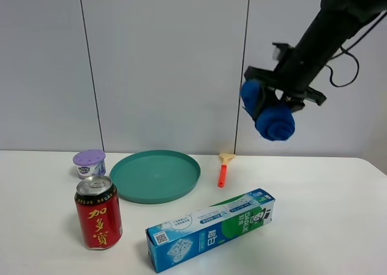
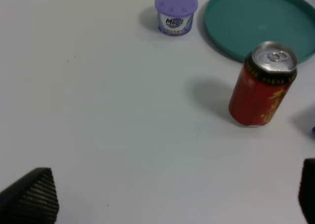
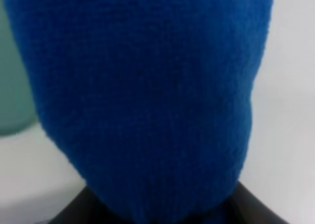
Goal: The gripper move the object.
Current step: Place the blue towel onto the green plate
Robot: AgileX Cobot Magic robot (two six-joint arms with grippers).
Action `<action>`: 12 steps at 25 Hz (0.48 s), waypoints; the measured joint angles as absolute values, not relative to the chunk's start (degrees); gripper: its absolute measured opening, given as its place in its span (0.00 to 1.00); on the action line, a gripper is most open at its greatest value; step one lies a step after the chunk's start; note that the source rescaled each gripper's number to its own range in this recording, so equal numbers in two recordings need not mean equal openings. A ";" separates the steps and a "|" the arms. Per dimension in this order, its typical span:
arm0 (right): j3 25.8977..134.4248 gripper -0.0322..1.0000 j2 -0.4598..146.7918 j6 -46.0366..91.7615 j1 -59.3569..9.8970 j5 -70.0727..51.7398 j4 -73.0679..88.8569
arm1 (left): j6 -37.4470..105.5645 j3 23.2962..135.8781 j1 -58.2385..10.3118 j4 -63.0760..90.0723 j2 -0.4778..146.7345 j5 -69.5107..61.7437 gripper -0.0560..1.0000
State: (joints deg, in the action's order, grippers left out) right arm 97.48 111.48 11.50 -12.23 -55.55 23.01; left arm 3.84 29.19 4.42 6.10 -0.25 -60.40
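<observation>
My right gripper (image 1: 266, 109) is shut on a rolled blue cloth (image 1: 273, 119) and holds it high in the air, above the table's right half. In the right wrist view the blue cloth (image 3: 142, 96) fills nearly the whole frame and hides the fingers. My left gripper is outside the exterior high view; in the left wrist view only its two dark fingertips (image 2: 32, 197) show at the lower corners, wide apart and empty, over bare table.
On the white table (image 1: 326, 226) stand a red drink can (image 1: 98, 213), a small purple-lidded tub (image 1: 89, 163), a teal plate (image 1: 156, 175), an orange-handled brush (image 1: 223, 169) and a blue-green toothpaste box (image 1: 210, 229). The can (image 2: 262, 84), tub (image 2: 175, 11) and plate (image 2: 261, 19) show in the left wrist view.
</observation>
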 joint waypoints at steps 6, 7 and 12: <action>98.47 0.03 108.90 32.00 -18.04 -56.45 35.18 | 3.84 29.19 4.42 6.10 -0.25 -60.40 1.00; 98.50 0.03 108.90 33.06 -19.20 -55.46 35.16 | 3.84 29.19 4.42 6.10 -0.25 -60.40 1.00; 98.50 0.03 108.90 32.07 -26.97 -44.21 27.65 | 3.84 29.19 4.42 6.10 -0.25 -60.40 1.00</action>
State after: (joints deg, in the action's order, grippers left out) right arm 98.50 108.90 32.07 -26.97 -44.21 27.65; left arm 3.84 29.19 4.42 6.10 -0.25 -60.40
